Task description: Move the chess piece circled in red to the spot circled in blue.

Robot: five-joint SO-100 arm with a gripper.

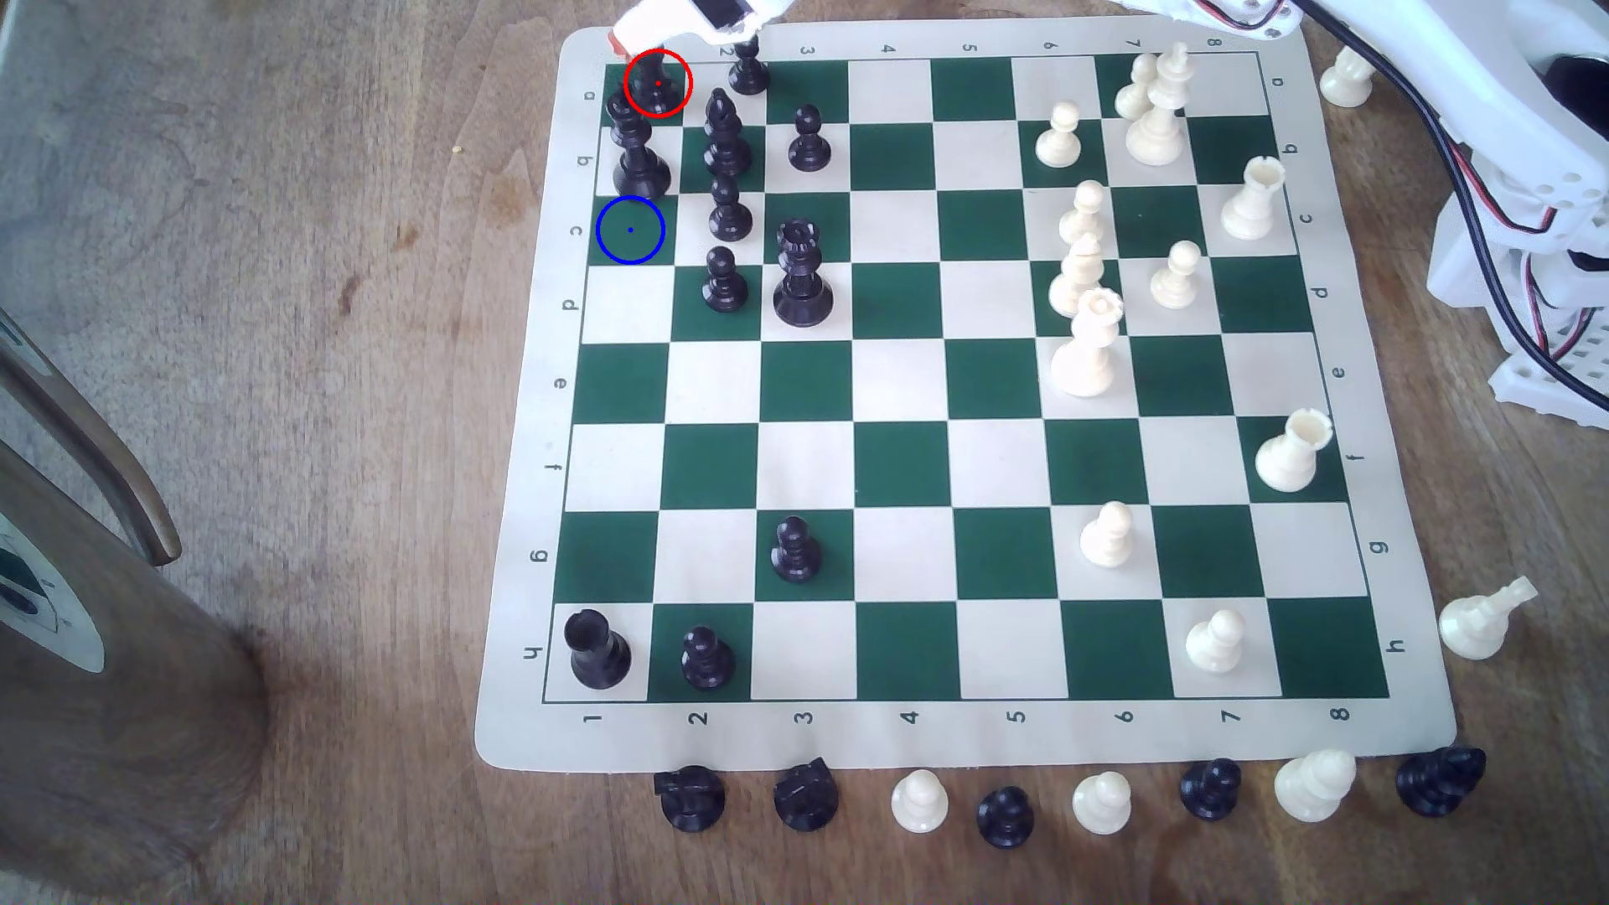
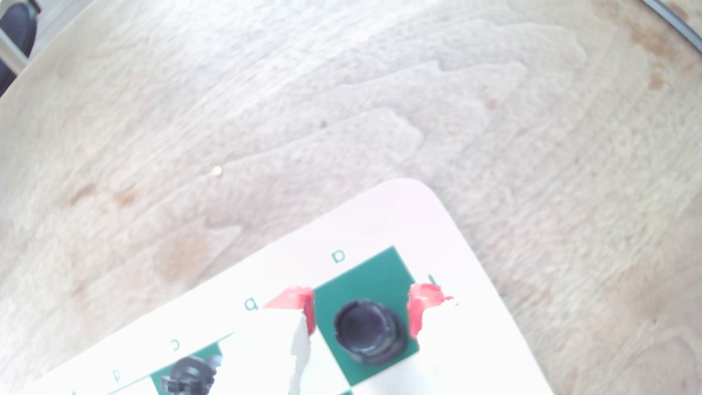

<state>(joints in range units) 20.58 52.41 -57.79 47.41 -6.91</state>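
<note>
The black rook (image 1: 657,84) stands on the dark green corner square a1 inside the red ring, at the board's far left corner in the exterior view. My white gripper (image 1: 646,45) with red-tipped fingers hangs right over it. In the wrist view the rook (image 2: 365,331) is seen from above, its hollow rim showing, and the gripper (image 2: 361,312) straddles it. One red fingertip (image 2: 308,311) stands a small gap off the rook and the other sits close by its base, so the gripper is open. The blue-ringed spot (image 1: 630,230) is bare dark green square c1, two squares nearer.
A tall crowned black piece (image 1: 640,152) stands on b1 between the rook and the spot. Black pieces (image 1: 727,139) crowd the second file beside it. White pieces (image 1: 1084,348) fill the exterior view's right side. Captured pieces (image 1: 1006,814) line the board's near edge. The arm's base (image 1: 1532,261) is at far right.
</note>
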